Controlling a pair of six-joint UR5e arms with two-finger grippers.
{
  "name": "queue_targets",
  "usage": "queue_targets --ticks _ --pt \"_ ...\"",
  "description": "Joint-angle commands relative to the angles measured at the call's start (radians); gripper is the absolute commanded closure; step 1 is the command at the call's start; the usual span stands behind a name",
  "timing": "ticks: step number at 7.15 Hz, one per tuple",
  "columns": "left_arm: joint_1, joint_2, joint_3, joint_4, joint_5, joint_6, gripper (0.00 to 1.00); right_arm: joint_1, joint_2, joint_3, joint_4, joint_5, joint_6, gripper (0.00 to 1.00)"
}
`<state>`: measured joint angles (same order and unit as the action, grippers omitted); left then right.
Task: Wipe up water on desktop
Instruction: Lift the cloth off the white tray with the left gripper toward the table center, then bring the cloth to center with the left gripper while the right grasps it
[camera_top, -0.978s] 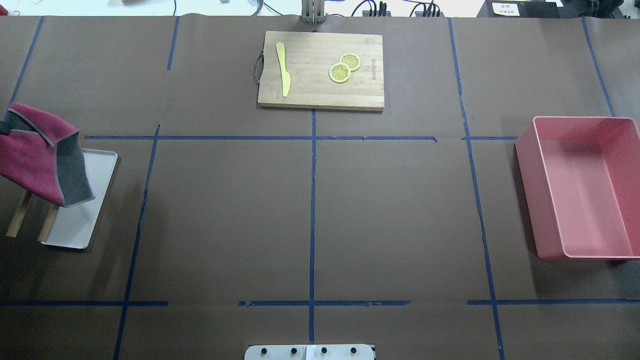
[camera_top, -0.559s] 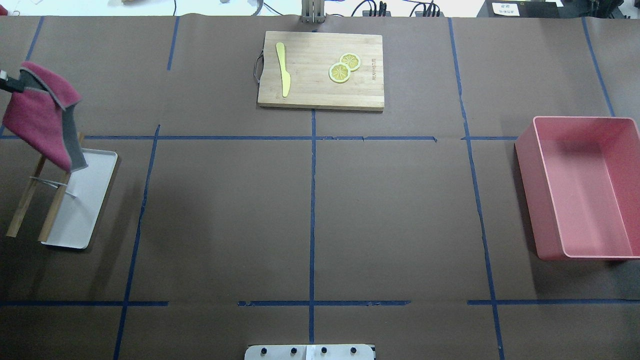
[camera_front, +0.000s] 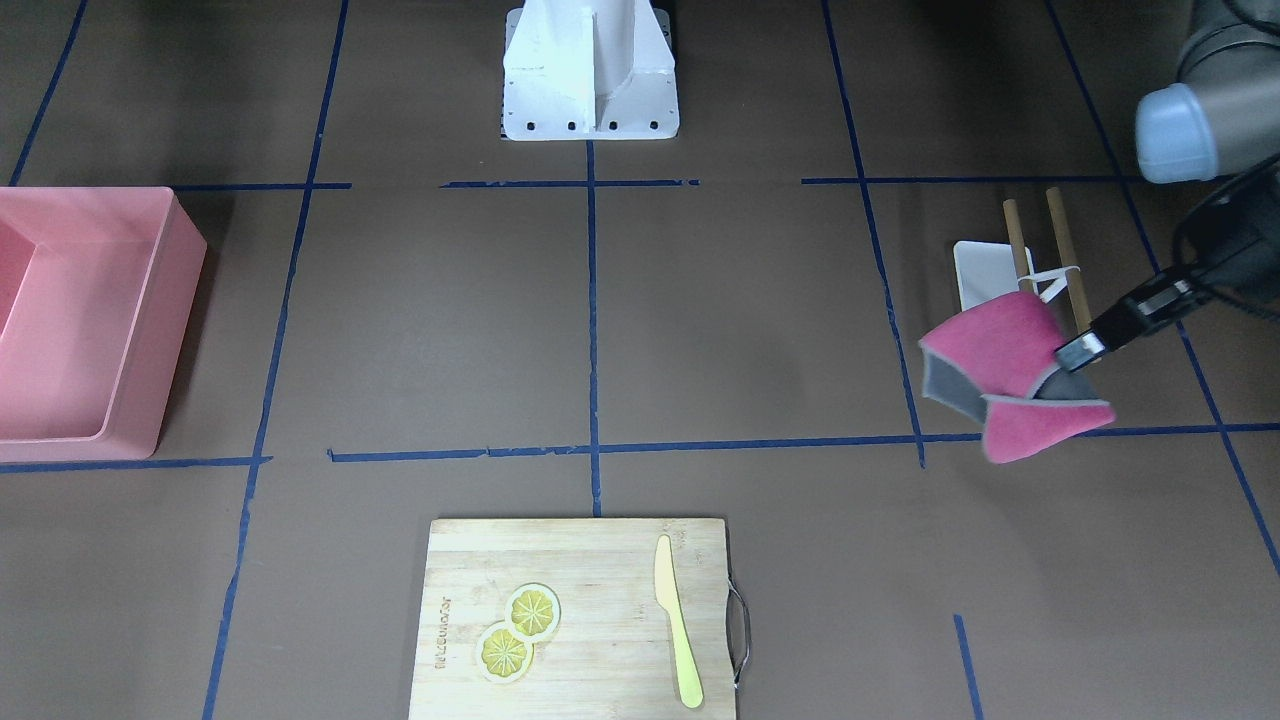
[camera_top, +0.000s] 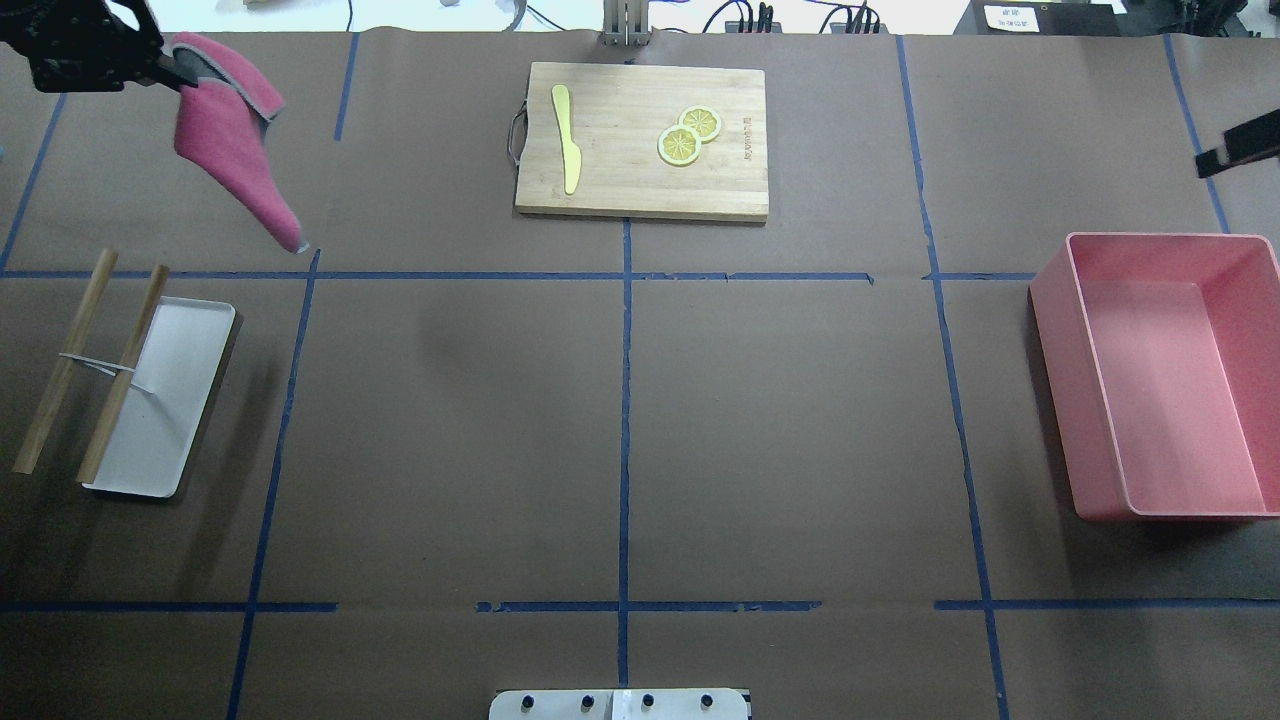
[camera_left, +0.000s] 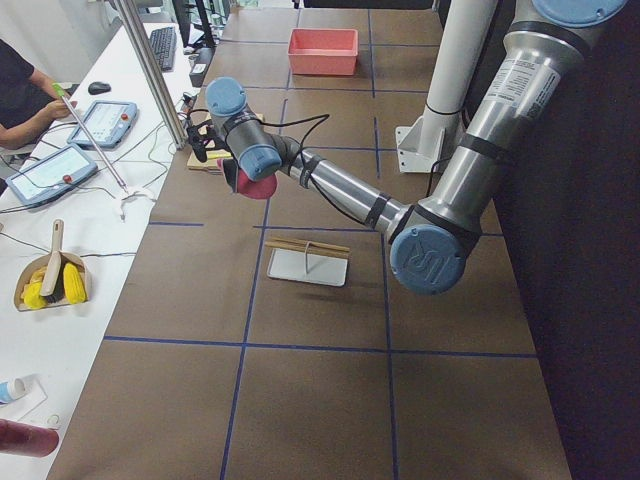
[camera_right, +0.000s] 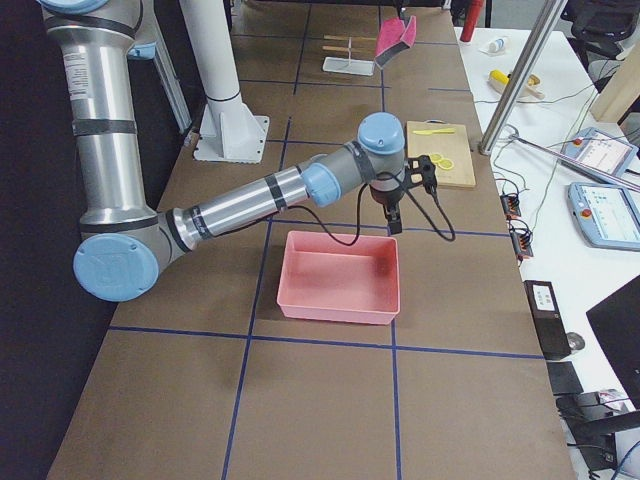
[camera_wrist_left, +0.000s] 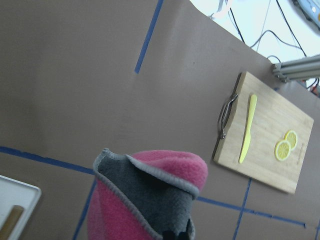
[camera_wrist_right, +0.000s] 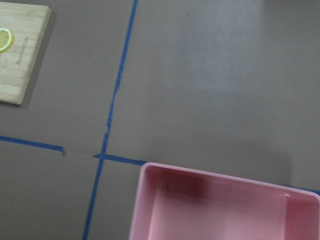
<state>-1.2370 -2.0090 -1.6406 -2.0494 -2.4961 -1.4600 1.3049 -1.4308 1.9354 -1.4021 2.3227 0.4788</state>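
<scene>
One cropped right claw (camera_top: 1225, 155), state unclear; left claw (camera_front: 1068, 358) pinches red cloth (camera_front: 990, 350).

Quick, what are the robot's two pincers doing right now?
Left pincer: closed, holding the pink-and-grey cloth.
Right pincer: open or closed cannot be told.

A long white workbench (camera_left: 60, 340) is carrying the loose equipment. On it a grey-blue tablet-shaped control pendant (camera_left: 45, 172) is lying, and a black keyboard (camera_left: 163, 45) farther along. A slanted silver aluminium post (camera_left: 155, 75) is rising from its edge. A seated person in a black shirt (camera_left: 15, 85) is resting an arm on it.
</scene>
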Motion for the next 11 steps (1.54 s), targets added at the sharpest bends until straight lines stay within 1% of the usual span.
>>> queue_targets --ticks 1,2,3,4,5,6,7,8,9,10,11 --pt "0.127 -0.043 -0.051 -0.003 0.191 -0.176 1.0 -0.203 0.196 0.06 0.003 -0.138 0.308 0.0" --pt "0.208 -0.063 -0.095 -0.002 0.298 -0.288 1.0 -0.357 0.252 0.103 0.006 -0.289 0.436 0.0" --pt "0.262 -0.1 -0.116 0.002 0.381 -0.406 1.0 -0.538 0.304 0.147 0.005 -0.513 0.516 0.0" --pt "0.313 -0.123 -0.116 0.003 0.437 -0.465 1.0 -0.65 0.341 0.157 0.006 -0.63 0.527 0.0" --pt "0.341 -0.128 -0.114 0.003 0.454 -0.471 1.0 -0.712 0.383 0.157 0.006 -0.669 0.518 0.0" --pt "0.355 -0.146 -0.114 0.005 0.454 -0.473 1.0 -0.781 0.412 0.155 0.017 -0.73 0.512 0.0" --pt "0.378 -0.157 -0.116 0.003 0.454 -0.496 1.0 -0.85 0.411 0.154 0.055 -0.831 0.468 0.0" --pt "0.404 -0.186 -0.117 0.003 0.453 -0.534 1.0 -0.884 0.411 0.152 0.055 -0.902 0.38 0.0" --pt "0.413 -0.207 -0.123 0.002 0.448 -0.571 1.0 -0.894 0.411 0.151 0.057 -0.917 0.37 0.0" --pt "0.45 -0.209 -0.169 0.006 0.448 -0.574 1.0 -0.903 0.412 0.148 0.055 -0.919 0.369 0.0" --pt "0.477 -0.208 -0.22 0.049 0.448 -0.574 1.0 -0.904 0.411 0.148 0.057 -0.921 0.369 0.0"
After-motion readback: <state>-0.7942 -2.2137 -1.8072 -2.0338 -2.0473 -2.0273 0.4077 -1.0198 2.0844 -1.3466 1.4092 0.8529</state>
